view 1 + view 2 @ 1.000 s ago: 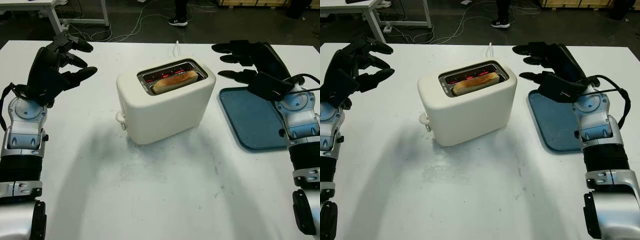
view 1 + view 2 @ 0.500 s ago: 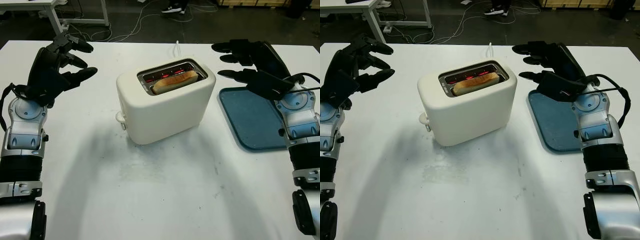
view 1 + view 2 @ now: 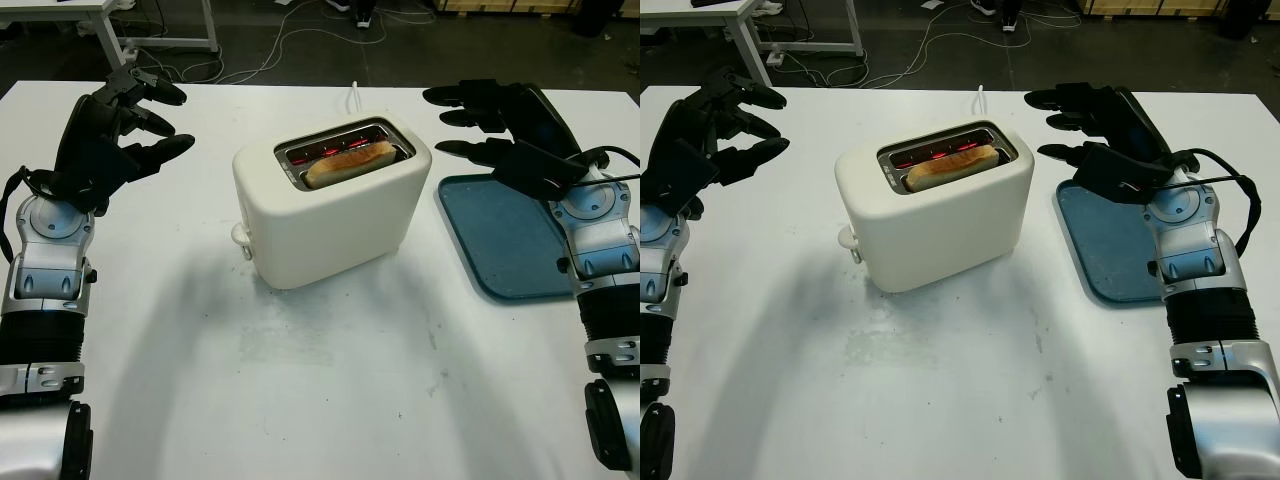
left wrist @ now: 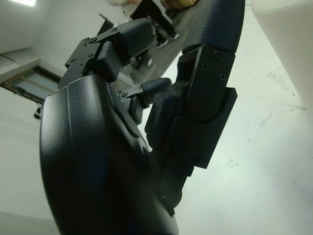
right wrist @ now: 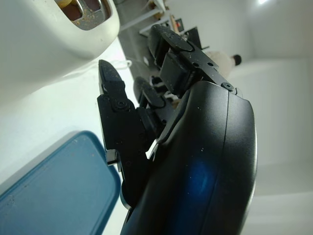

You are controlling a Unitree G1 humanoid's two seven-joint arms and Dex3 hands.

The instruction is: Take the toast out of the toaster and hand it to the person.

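One golden-brown slice of toast [image 3: 348,162] is sitting in the near slot of a cream-white, rounded plastic toaster [image 3: 330,203], its browned top edge poking up above the chrome-rimmed opening. Behind the slice, the far slot is glowing red from the heating elements. The toaster is standing near the middle of the white counter [image 3: 320,380], turned at a slight angle, with a small round knob showing on its left end and a white cord running away from its far side.

There is one toaster, one slice of toast, and one dark blue, flat, rounded-corner plastic tray [image 3: 508,238], which is lying on the counter just to the right of the toaster, not touching it.

Two black three-fingered robot hands are hovering above the counter. The left robot hand [image 3: 112,130] is hanging well to the left of the toaster, released and holding nothing, its fingers pointing toward the toaster. The right robot hand [image 3: 500,130] is hanging to the right of the toaster, over the far edge of the tray, likewise released and holding nothing, its fingers pointing left toward the toaster. Neither robot hand is touching the toaster or the toast.
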